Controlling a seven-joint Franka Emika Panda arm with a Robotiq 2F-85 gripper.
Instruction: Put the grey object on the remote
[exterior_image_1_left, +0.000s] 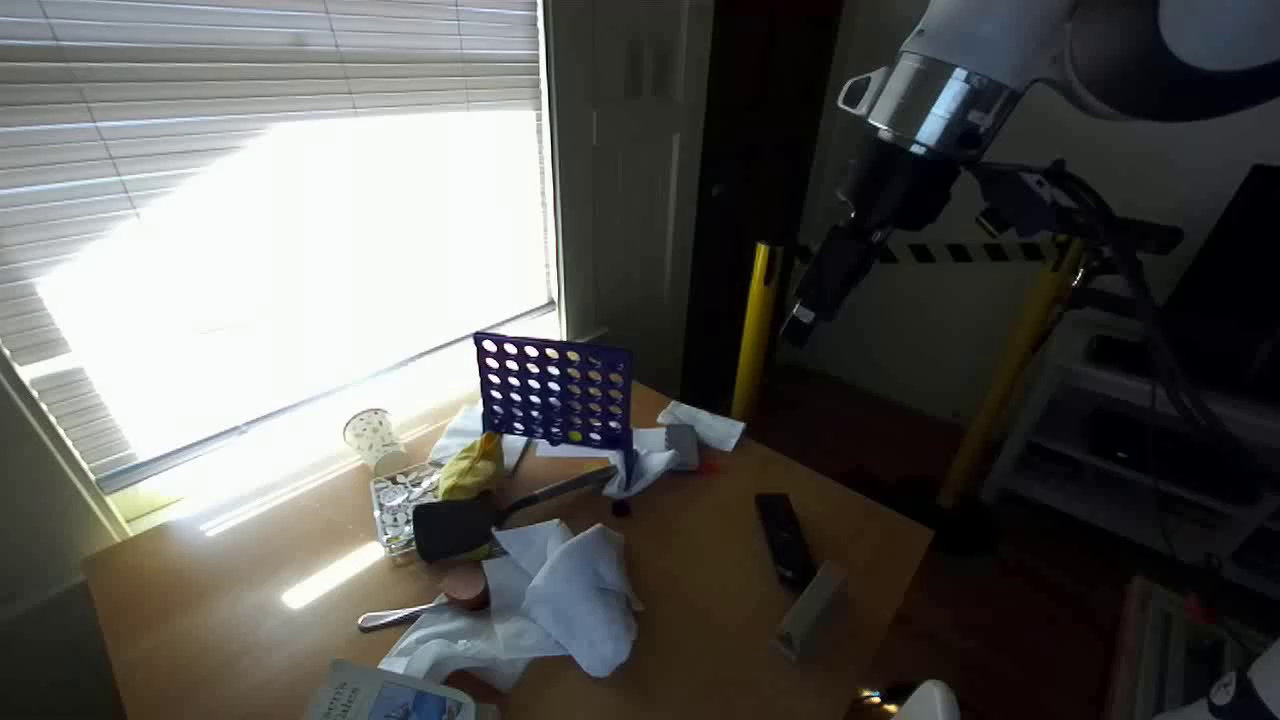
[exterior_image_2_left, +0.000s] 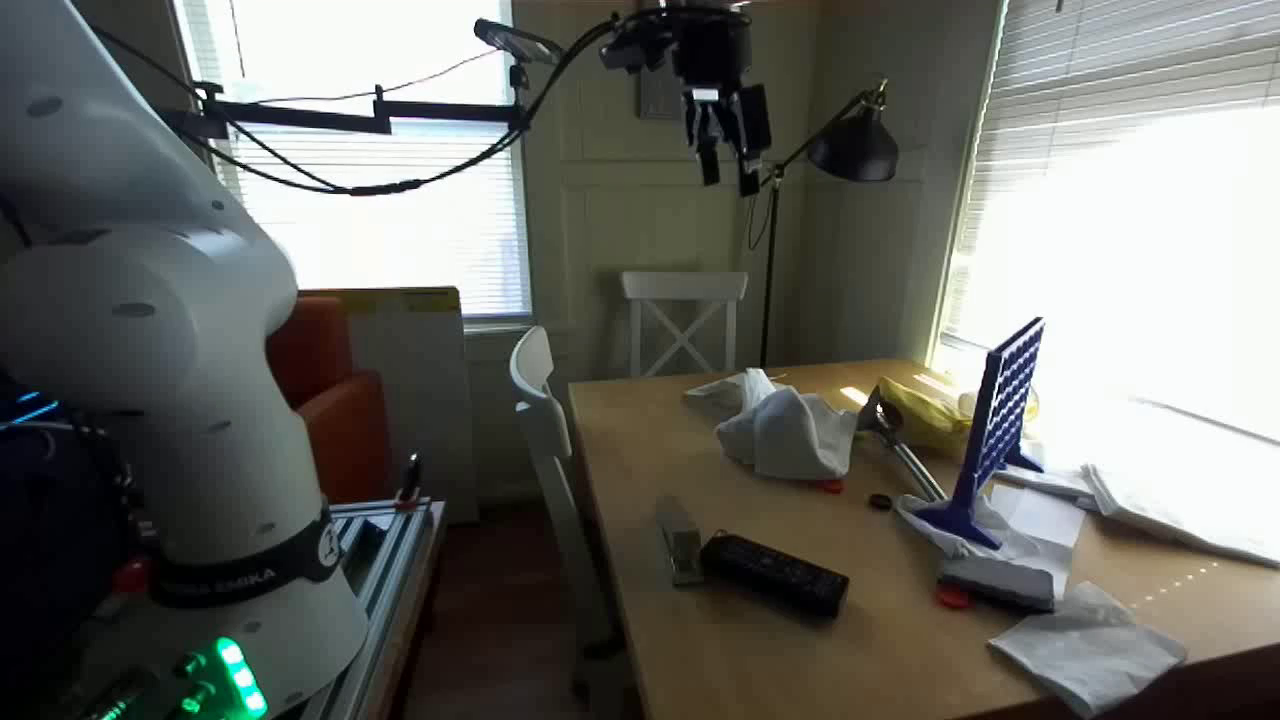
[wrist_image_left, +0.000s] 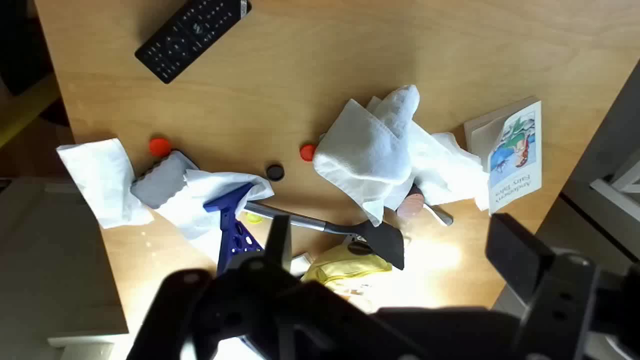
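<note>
The black remote (exterior_image_1_left: 785, 540) lies flat on the table, its buttons up; it also shows in the other exterior view (exterior_image_2_left: 778, 574) and at the top left of the wrist view (wrist_image_left: 192, 40). A soft-looking grey block (exterior_image_1_left: 683, 447) lies by the foot of the blue grid rack, partly against white paper; it shows too in the wrist view (wrist_image_left: 161, 181) and in an exterior view (exterior_image_2_left: 997, 582). A narrow grey-beige piece (exterior_image_2_left: 680, 540) lies at one end of the remote. My gripper (wrist_image_left: 398, 247) is open and empty, high above the table in both exterior views (exterior_image_2_left: 730, 172).
The blue grid rack (exterior_image_1_left: 555, 390) stands upright near the window. A white cloth (exterior_image_1_left: 585, 600), a black spatula (wrist_image_left: 382, 242), a yellow cloth (wrist_image_left: 345, 262), a book (wrist_image_left: 517, 155) and a paper cup (exterior_image_1_left: 374, 440) lie or stand around. White chairs (exterior_image_2_left: 550, 430) stand by the table.
</note>
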